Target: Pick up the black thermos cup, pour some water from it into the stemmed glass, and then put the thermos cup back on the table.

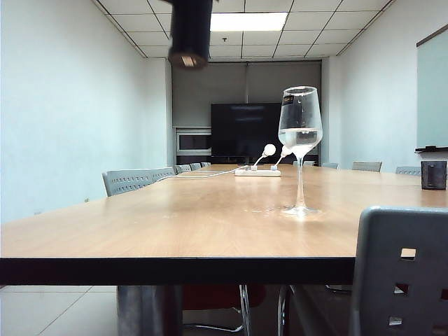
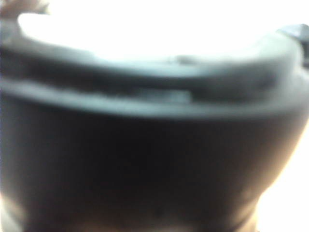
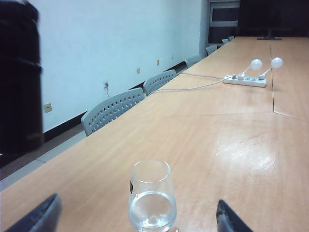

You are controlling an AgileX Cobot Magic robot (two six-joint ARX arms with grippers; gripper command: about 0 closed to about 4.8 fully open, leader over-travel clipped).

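Currently the black thermos cup (image 1: 190, 33) hangs high above the table (image 1: 175, 224), well up and to the side of the stemmed glass (image 1: 300, 133), only its lower body showing at the top edge of the exterior view. The left wrist view is filled by the blurred dark rim and wall of the flask (image 2: 145, 159), lying right against the left pincer; the fingers themselves are hidden, so a clenched hold on the body is a judgement, not a sighting. The right pincer (image 3: 137, 215) stands released, its dark fingertips (image 3: 38, 215) spread either side of the glass bowl (image 3: 152, 195), which sits just ahead of it without contact. Handling notes: the flask is rigid and probably heavy with liquid, its matte wall offering fair friction; grip it mid-body, clear of the lid. The glass is thin, fragile, top-heavy on a slender stem and already holds some water; steady it at the bowl or foot, never sideways on the stem.
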